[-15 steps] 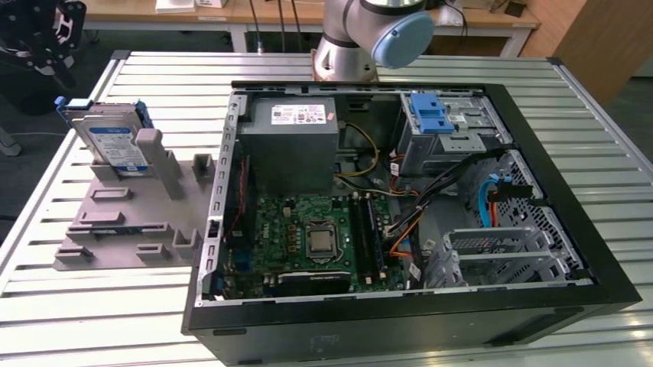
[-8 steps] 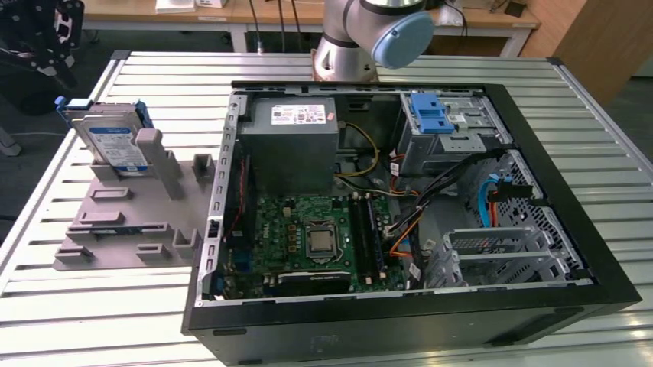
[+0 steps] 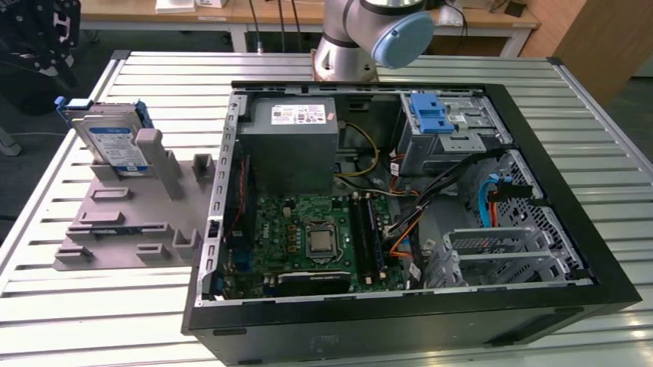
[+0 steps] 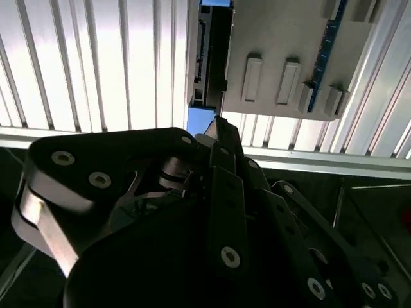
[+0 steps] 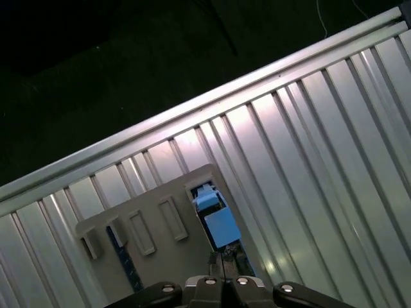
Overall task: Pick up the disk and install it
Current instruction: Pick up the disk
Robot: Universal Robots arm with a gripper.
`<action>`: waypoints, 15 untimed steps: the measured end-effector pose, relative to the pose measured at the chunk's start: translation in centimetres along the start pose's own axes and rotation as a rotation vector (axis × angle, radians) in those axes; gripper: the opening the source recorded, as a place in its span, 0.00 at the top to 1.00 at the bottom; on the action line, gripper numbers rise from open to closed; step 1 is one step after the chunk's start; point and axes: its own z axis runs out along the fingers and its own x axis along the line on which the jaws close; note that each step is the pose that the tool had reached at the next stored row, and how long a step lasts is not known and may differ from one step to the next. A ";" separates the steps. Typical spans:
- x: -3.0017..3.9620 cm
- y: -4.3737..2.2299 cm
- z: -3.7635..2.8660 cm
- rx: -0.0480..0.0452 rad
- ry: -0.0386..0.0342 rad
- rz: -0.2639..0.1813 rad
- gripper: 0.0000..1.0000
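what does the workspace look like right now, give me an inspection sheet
surface: ribbed metal table
job's things: disk stands upright in the grey holder, at the exterior view's left, not installed
clutter: open computer case mid-table
grippers: gripper by the table edge near the holder, apart from the disk
cables: blue, orange and black wires inside the case
surroundings: arm base, wooden desks behind

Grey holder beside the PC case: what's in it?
The disk stands upright, label showing, at the far end of the grey holder. The holder's posts cover the disk's lower edge, so its seating can't be seen.
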 end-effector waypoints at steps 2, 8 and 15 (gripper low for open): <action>0.00 0.00 0.01 -0.0008 0.0003 -0.032 0.89; 0.00 0.00 0.03 -0.0030 0.0011 -0.127 0.89; 0.02 0.01 0.08 -0.0028 0.0010 -0.213 0.89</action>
